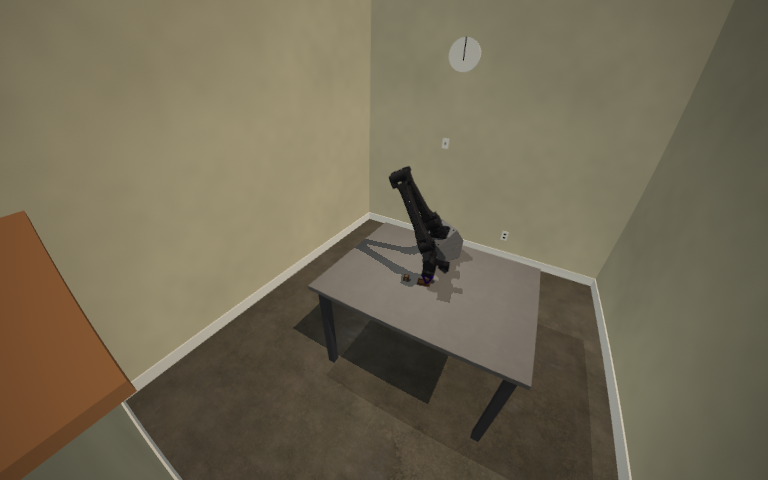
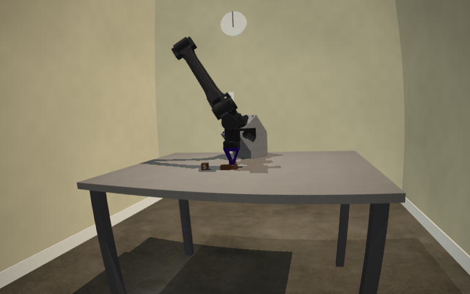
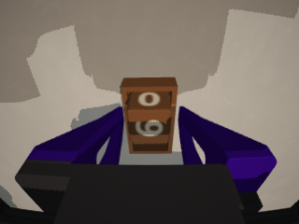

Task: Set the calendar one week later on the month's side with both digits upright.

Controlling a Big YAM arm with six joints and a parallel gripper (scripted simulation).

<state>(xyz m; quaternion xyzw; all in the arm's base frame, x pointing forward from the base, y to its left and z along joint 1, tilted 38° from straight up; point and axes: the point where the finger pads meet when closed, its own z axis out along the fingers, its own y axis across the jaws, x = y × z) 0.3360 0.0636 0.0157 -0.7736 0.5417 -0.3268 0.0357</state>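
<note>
Nearest the wrist cam, the hand [image 1: 427,278] [image 2: 232,163] [image 3: 150,113] stands part open, fingers apart on either side of the tray [image 1: 421,282] [image 2: 226,167] [image 3: 149,82], w/ nothing gripped AFAICT. Next out is the tray itself, on the table [image 1: 487,305] [image 2: 263,184]. In it show a pale 0 [image 3: 149,99] and, closer in, a curled digit [image 3: 149,127], 6 or 9 (can't settle which, nor if both sit on one cube).

To do this step well, I'd get the pads level w/ the cube's flanks, equal gap each side, then close slowly & squarely. Keep the tips clear of the tray walls, or the tray comes up too. Lift straight before any turn; a tilted cube may catch the rim. Pick the face first, since one week on has to read upright on the month side.

Farther off, beside the tray and apart from it, the loose cube [image 1: 406,277] [image 2: 204,166] sits on the table. The exterior view gives its 5, which the top view is too small to read; the wrist view lacks this cube altogether. Conversely, only the wrist view gives the digits inside the tray & the gap by each finger. The month name is legible nowhere, so today's date is unconfirmed.
</note>
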